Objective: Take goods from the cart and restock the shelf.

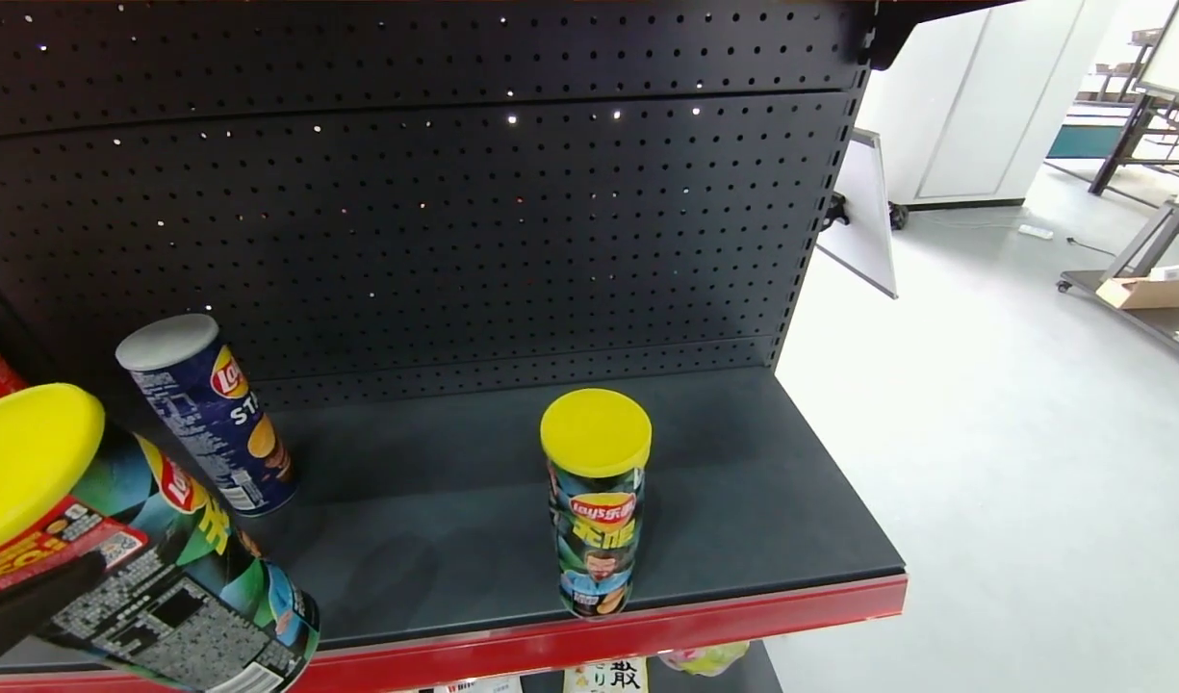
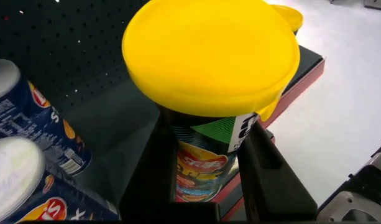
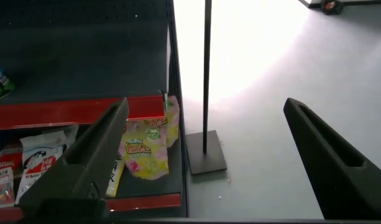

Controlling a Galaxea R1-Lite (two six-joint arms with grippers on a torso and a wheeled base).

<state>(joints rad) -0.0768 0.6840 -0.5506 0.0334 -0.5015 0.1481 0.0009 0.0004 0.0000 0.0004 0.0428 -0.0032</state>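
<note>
My left gripper is shut on a yellow-lidded green chip can, and it holds that can tilted over the shelf's front left corner. Another yellow-lidded chip can stands upright near the front edge of the dark shelf board. A blue chip can with a grey lid stands at the back left. My right gripper is open, with nothing between its fingers, low beside the shelf's end, over the floor.
The black pegboard back wall rises behind the shelf. One more blue can stands close to the held can. Snack bags lie on the lower shelf. A pole stand rises from the floor. Open floor lies to the right.
</note>
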